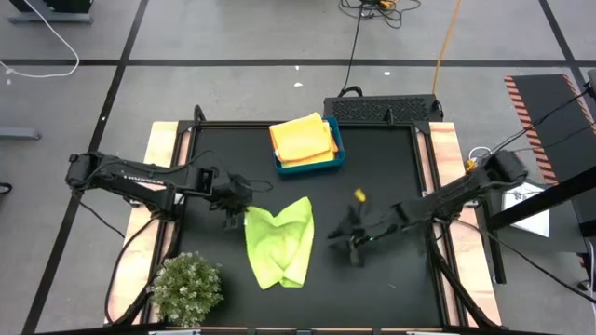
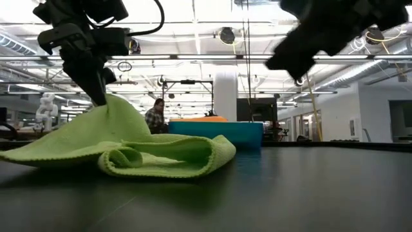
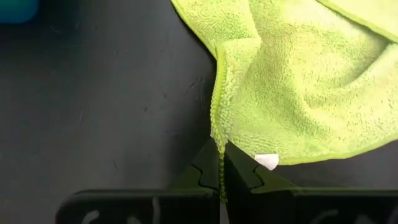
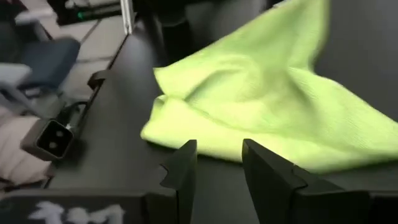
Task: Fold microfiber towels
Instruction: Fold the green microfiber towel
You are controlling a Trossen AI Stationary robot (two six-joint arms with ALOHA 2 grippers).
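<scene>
A lime green microfiber towel [image 1: 279, 244] lies loosely folded over in the middle of the black table [image 1: 391, 279]. Its corner at the far left is lifted into a peak [image 2: 108, 106]. My left gripper [image 3: 221, 154] is shut on that corner. My right gripper [image 4: 217, 163] hovers above the table to the towel's right, clear of it and pointing at it. It is open with nothing between its fingers. More towels, yellow and orange [image 1: 303, 138], lie stacked in the blue bin [image 1: 337, 149] at the far edge. My left gripper pinches the towel's hemmed edge at the lifted corner [image 3: 219, 138] between its two fingertips, next to a small white tag [image 3: 267, 161]. The fingers slant down from the table's left. The corner stands raised [image 2: 106, 103] and the remainder of the towel rests on the table.
A small bushy plant [image 1: 186, 288] stands at the near left corner. A small yellow part is on my right arm, right of the towel. A dark slotted box [image 1: 382, 109] sits just beyond the far edge. Bare table lies near and right of the towel.
</scene>
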